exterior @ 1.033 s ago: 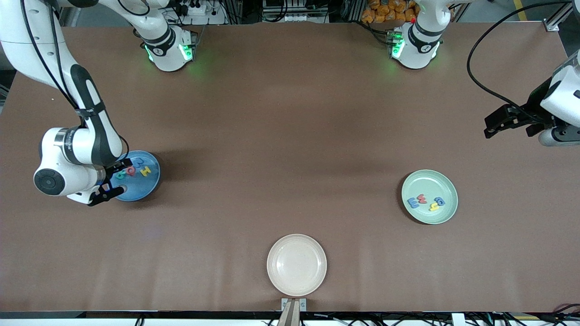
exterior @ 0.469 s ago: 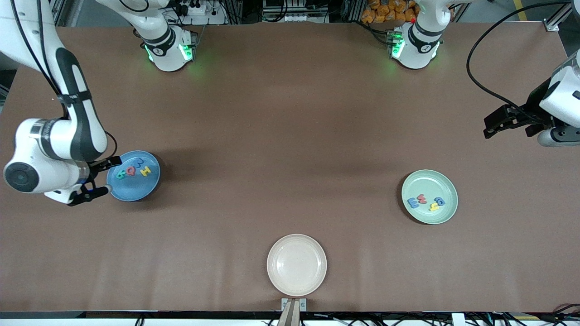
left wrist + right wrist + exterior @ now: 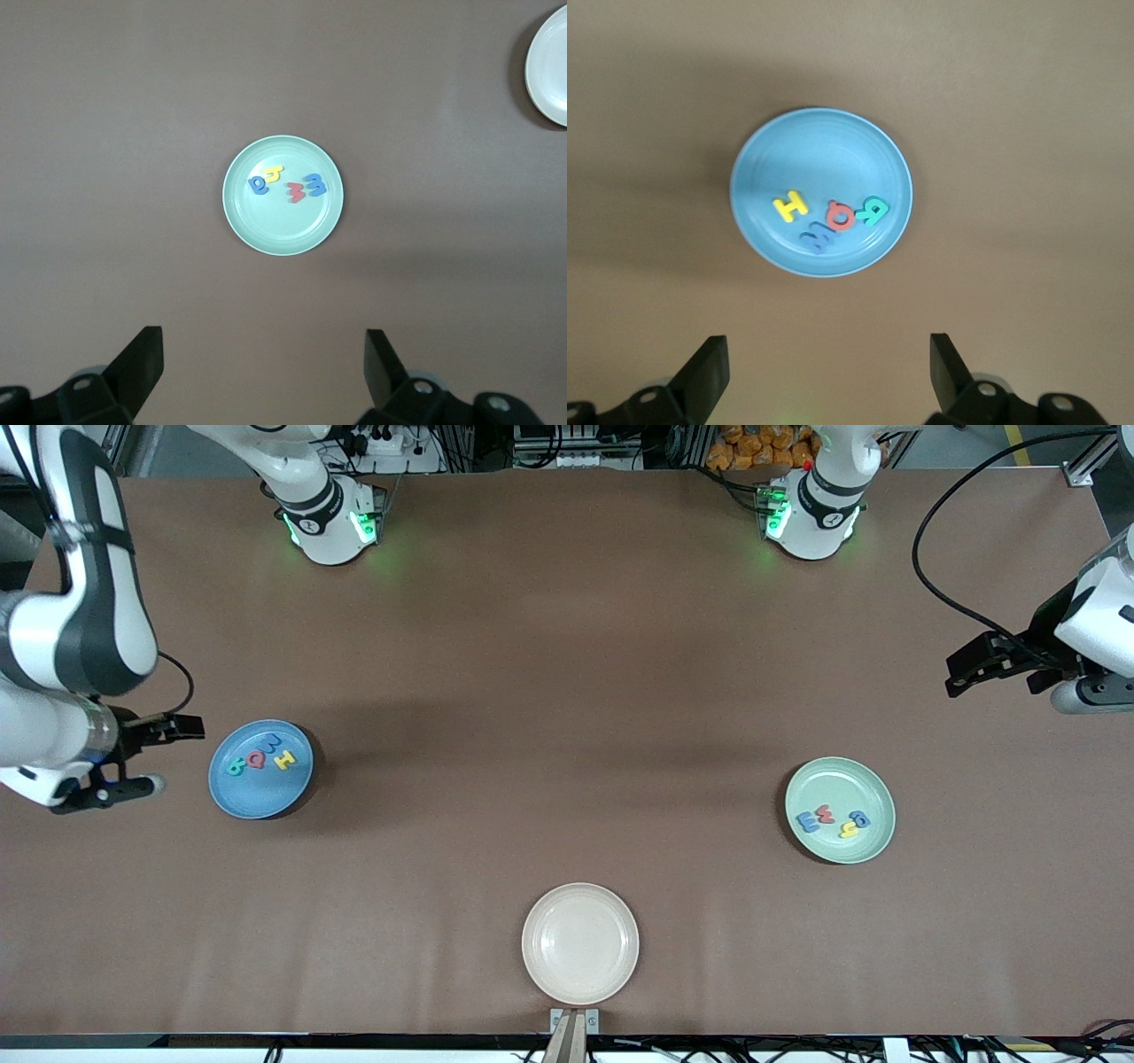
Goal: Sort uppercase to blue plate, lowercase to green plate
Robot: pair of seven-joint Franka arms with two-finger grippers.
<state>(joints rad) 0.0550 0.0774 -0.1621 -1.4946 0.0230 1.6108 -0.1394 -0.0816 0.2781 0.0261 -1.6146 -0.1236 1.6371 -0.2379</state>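
Front view shows the blue plate (image 3: 260, 769) toward the right arm's end of the table, holding all four capitals: the yellow H (image 3: 284, 761), the red Q (image 3: 256, 760), the teal R (image 3: 235, 765) and the blue M (image 3: 273, 744). The right gripper (image 3: 146, 757) hangs over bare table just beside that plate, its fingers spread and empty; the right wrist view looks down on the same plate between the two parted fingers (image 3: 707, 372). Toward the left arm's end sits the green plate (image 3: 840, 810) with the small letters on it: the blue E-shaped letter (image 3: 807, 821), the red w (image 3: 826, 813), the yellow h (image 3: 850, 829) and the blue round letter (image 3: 859, 817). The left gripper (image 3: 973, 669) waits over the table edge, fingers apart, holding nothing. A cream plate (image 3: 580, 943) lies nearest the front camera, between the two others.
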